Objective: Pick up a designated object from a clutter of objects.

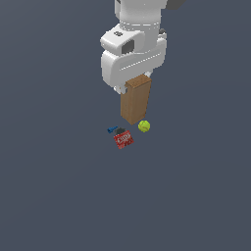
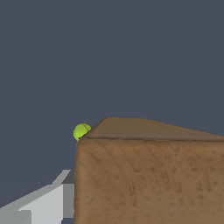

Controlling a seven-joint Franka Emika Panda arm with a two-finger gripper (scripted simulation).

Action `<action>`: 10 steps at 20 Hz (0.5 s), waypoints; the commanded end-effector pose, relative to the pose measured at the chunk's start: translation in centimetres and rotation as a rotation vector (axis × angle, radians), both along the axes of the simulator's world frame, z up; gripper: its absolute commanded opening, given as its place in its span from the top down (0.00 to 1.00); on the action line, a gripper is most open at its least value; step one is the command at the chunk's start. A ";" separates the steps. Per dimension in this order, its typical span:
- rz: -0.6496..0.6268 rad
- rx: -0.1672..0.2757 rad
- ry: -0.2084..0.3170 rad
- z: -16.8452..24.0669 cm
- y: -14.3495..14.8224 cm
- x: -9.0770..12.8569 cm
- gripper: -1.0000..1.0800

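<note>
While upright, brown box (image 1: 135,105) top sits beside fingers (image 2: 46,203).

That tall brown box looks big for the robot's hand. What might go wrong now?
The gripper meets the brown box only at its top end, so the long body below may swing or slip. The box looks tilted, and its lower end sits near the yellow-green ball, blue piece and red packet; a slip could knock them. How firmly the jaws hold is hidden.

Tall brown box (image 1: 136,104) upright, beside yellow-green ball (image 1: 143,126), red packet (image 1: 123,139).
</note>
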State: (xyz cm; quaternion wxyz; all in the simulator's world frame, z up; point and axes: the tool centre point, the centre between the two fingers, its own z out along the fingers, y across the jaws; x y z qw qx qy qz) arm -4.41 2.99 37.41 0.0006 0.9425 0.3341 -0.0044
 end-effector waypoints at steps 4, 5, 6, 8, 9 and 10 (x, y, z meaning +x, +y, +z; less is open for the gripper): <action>-0.001 0.002 -0.008 4.5 3.6 1.4 1.00; -0.001 0.002 -0.008 5.1 4.2 1.6 1.00; -0.001 0.003 -0.008 5.8 4.8 1.8 1.00; -0.001 0.003 -0.008 7.0 5.9 2.2 1.00; -0.001 0.004 -0.008 7.5 6.3 2.4 1.00; -0.001 0.004 -0.008 8.1 6.8 2.6 1.00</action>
